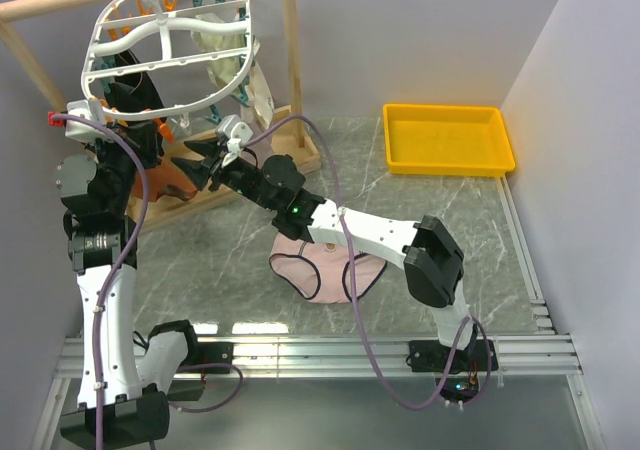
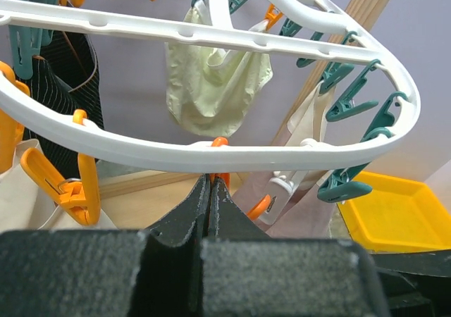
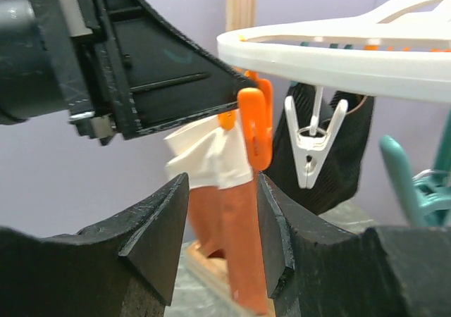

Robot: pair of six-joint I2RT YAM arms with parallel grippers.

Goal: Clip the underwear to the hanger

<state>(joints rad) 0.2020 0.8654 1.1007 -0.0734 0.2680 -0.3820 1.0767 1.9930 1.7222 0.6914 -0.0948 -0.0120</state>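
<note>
- Two arms are raised toward the hanger (image 2: 141, 148), which hangs from the wooden frame (image 1: 292, 50) at the far left of the table (image 1: 480, 240).
- Underwear (image 1: 315, 270): flat on the table, mid-field, partly under the right arm's forearm. Well apart from the hanger, and neither gripper touches it.
- Left gripper (image 2: 211, 183): fingers pressed together with only a thin seam between them. The tips sit just under the hanger's near rim, against an orange clothespin (image 3: 254, 123). Cannot tell whether the pin is actually nipped between the tips.
- Right gripper (image 3: 222, 183): fingers spread, nothing between the pads. It sits just below the same orange clothespin and faces the left gripper.
- A white clothespin (image 3: 310, 144) dangles from the rim just beside the orange one.
- Teal clothespins (image 2: 352, 102) hang along the hanger's right curve.
- Already pegged up: a black striped garment (image 2: 70, 84) and a pale yellowish garment (image 2: 218, 84).
- A yellow tray (image 1: 450, 168) sits at the far right of the table, well apart from both arms.
</note>
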